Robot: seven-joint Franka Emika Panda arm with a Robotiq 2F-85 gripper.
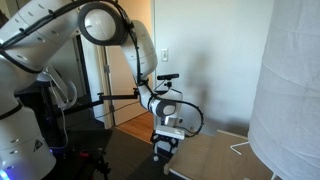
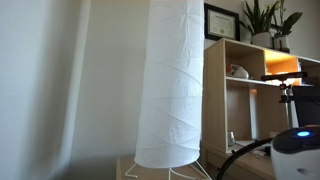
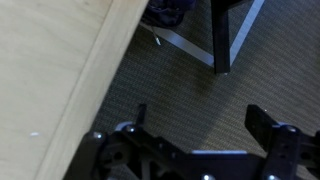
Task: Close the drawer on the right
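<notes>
I'm working in a pale-walled room with dull grey-brown carpet point(image 3: 200, 80). At the left of the wrist view lies the low, wide light-tan wooden drawer point(image 3: 50, 70), its paler front edge running diagonally. My black Robotiq gripper point(image 3: 200, 125) hangs near that edge, jaws wide apart and holding nothing. I judge the drawer stiff and free-sliding, so I'd push flat on the front edge rather than grip it. A tall white paper lamp point(image 1: 290, 80) stands rightmost.

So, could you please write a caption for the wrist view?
Open gripper over the carpet, beside the light-tan wooden drawer.
</notes>
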